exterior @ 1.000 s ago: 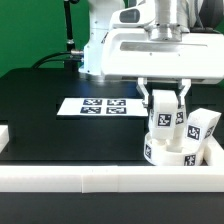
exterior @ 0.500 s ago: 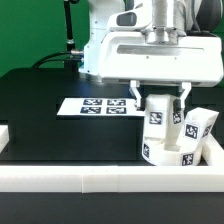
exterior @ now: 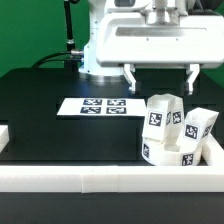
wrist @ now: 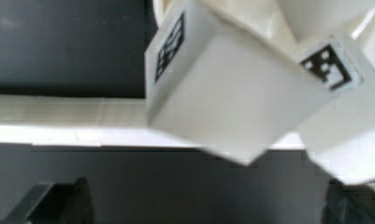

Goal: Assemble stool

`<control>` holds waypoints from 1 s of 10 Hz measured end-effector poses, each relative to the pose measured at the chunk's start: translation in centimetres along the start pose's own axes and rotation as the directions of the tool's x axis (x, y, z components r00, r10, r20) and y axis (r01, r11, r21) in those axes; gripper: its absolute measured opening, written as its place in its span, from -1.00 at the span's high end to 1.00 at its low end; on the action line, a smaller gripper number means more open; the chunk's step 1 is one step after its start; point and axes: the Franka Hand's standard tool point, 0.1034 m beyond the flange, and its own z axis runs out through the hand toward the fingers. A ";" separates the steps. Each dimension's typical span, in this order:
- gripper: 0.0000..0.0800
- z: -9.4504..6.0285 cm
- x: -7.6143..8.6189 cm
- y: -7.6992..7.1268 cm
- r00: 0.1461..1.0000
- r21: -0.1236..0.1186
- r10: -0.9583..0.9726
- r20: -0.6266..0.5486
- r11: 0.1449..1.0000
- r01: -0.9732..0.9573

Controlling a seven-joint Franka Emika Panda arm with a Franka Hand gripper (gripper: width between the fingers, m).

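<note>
Exterior view: hand (exterior: 160,76) open above legs (exterior: 163,116); wrist: tags.

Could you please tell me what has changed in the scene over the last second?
The gripper has opened, let go of the leg it was clamped on, and risen clear above it. That leg now stands on the seat. The second leg beside it, the marker board and the border rail have not moved.

Green wall (exterior: 30,30) behind black table (exterior: 40,110)
</note>
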 end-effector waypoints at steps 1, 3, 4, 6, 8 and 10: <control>-0.62 -0.8 0.8 0.9 0.999 0.010 0.007 0.034 1.000 -0.007; -0.62 -1.1 1.4 1.5 1.000 0.008 -0.005 0.027 1.000 0.005; -0.62 -1.0 1.3 1.4 1.000 0.009 -0.006 0.030 1.000 0.006; -0.62 -0.9 1.4 1.4 0.999 0.011 -0.007 0.037 1.000 0.006; -0.62 -0.8 0.9 1.9 0.998 -0.003 0.058 0.020 0.998 -0.058; -0.62 -0.7 0.9 2.2 0.997 -0.004 0.074 0.027 0.997 -0.074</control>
